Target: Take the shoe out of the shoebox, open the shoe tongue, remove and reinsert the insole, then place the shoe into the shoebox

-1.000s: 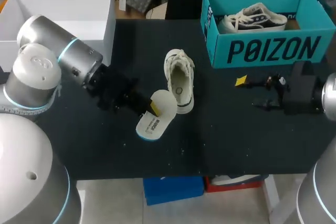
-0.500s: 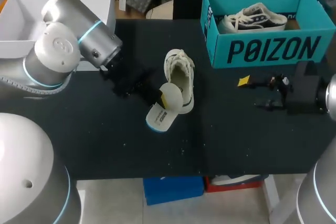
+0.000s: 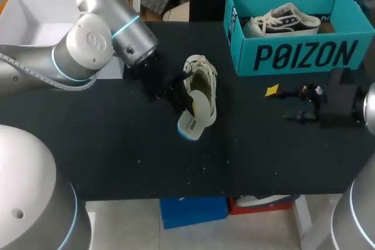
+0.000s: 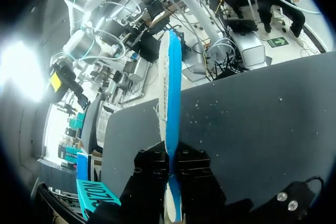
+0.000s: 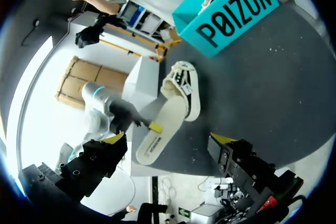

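Our left gripper (image 3: 183, 100) pinches the insole (image 3: 193, 120) at the shoe's (image 3: 204, 77) six o'clock end; our right gripper (image 3: 280, 103) gapes wide, empty.

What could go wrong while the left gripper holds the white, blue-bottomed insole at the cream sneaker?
1. The open right gripper is away from the cream sneaker, so a push may slide it on the black table.
2. The left gripper pinches the white insole by one edge, mostly outside the heel; it may fold or catch.
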Available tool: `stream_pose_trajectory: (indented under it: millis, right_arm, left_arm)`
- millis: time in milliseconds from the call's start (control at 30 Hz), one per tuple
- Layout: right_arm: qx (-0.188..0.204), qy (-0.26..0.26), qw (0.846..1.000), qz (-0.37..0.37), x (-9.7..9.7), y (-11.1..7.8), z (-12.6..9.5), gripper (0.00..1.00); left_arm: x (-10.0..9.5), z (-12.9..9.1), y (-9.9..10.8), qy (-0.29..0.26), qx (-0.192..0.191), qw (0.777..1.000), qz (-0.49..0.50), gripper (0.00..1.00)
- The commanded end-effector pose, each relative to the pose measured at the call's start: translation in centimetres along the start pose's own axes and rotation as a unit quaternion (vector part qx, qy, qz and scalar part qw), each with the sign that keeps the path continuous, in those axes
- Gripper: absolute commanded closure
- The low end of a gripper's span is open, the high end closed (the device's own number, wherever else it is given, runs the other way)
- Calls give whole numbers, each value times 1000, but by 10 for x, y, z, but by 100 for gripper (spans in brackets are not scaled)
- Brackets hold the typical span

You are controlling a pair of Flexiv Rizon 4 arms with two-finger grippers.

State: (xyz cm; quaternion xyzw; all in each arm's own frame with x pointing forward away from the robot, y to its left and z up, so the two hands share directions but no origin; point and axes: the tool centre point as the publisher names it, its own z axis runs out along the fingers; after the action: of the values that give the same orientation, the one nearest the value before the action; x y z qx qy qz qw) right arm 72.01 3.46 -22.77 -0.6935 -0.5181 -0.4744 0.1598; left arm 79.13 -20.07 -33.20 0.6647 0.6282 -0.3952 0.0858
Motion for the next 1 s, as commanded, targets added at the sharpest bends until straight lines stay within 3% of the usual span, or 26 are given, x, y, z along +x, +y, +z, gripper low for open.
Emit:
stream_pose_trajectory:
  millis: [33,433,1000]
  right_arm:
    - [0,-1,1000,0,1,0,-1,0]
    - [0,-1,1000,0,1,0,-1,0]
    - [0,-1,1000,0,1,0,-1,0]
  left_arm:
    - [0,1,10,16,-3,1000,-9,100]
    - [5,12,53,4,-13,999,-34,100]
    - [-2,2,104,-15,-46,998,-49,100]
